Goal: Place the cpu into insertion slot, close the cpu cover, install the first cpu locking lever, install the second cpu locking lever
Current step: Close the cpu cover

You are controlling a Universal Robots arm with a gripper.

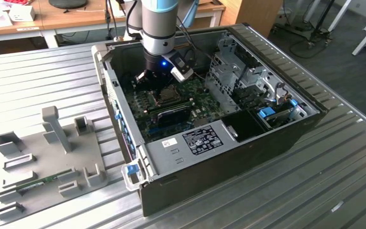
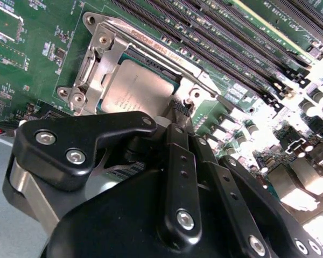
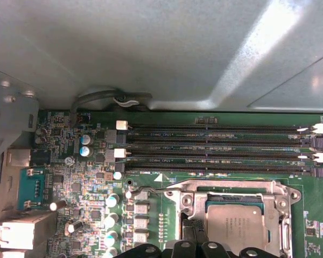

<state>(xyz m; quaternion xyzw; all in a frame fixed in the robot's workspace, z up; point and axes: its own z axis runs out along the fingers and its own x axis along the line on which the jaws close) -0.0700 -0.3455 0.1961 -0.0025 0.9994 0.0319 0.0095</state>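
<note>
Risk: the locking lever point(image 3: 142, 189) looks unlatched, wire end free beside the insertion slot point(image 3: 189, 200). Push it off-line and it could spring back, skid onto the small board parts, or catch the memory slots point(image 3: 215, 145) close by. The cpu point(image 3: 236, 228) already lies in the slot, with the cpu cover point(image 3: 282, 212) down around its edges. A slanted press could load the chip unevenly. Your claw point(image 3: 194, 235) looks closed, tips together, nothing visible between them. It's low at the slot's edge near the lever, contact can't be told
</note>
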